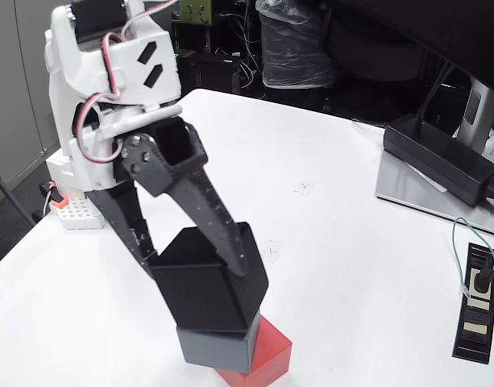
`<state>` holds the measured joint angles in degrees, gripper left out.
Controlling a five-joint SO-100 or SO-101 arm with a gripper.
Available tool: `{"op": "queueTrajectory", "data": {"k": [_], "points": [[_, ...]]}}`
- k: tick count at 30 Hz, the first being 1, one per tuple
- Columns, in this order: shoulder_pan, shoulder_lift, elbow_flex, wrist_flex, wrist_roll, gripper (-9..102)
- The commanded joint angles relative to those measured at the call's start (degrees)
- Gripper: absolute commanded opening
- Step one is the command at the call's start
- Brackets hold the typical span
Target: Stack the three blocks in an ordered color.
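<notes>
We see the gripper (200, 278) in the fixed view reaching down and toward the camera, its two dark fingers closed around the black block (200, 290), one finger along the block's left face and the other along its right-hand upper edge. The black block sits between the jaws, pinched there, and directly below it lies the blue-grey block (217, 348), which in turn rests on the red block (267, 355) on the white table (335, 266). The relation that matters is the vertical one: the stack lies straight under the jaws, and the black block's underside appears to meet or nearly meet the top of the blue-grey one (we cannot tell whether the two faces are fully in contact). The black block looks tilted and turned a little against the cube beneath it, its lower right corner reaching past the blue-grey block's edge, so we judge that the coming move depends on squaring it up before the fingers let go; released as it hangs, it might settle crooked or slide. All three are plain matte cubes of like size, with no long axis to speak of. A small white perforated brick (76, 214) lies well apart, behind the arm.
</notes>
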<state>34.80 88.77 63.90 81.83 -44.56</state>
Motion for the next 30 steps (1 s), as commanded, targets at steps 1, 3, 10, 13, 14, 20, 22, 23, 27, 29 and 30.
{"op": "queueTrajectory", "data": {"k": [1,3,10,13,14,20,22,23,27,29,30], "points": [[-1.8,-0.4,0.5,0.1,-0.4,19],[-2.0,-0.4,0.5,0.1,-0.3,19],[-1.9,-0.4,0.5,0.1,-0.3,19],[-1.9,-0.5,0.5,0.1,-0.3,19],[-1.9,-0.5,0.5,0.1,-0.3,19],[-1.8,-0.5,0.5,0.0,-0.3,20],[-1.9,-0.5,0.5,0.0,-0.3,21],[-1.9,-0.5,0.5,0.0,-0.3,23],[-2.0,-0.5,0.5,-0.4,-0.3,30],[-2.0,-0.5,0.5,-0.4,-0.4,33],[-2.0,-0.5,0.5,-0.5,-0.4,34]]}}
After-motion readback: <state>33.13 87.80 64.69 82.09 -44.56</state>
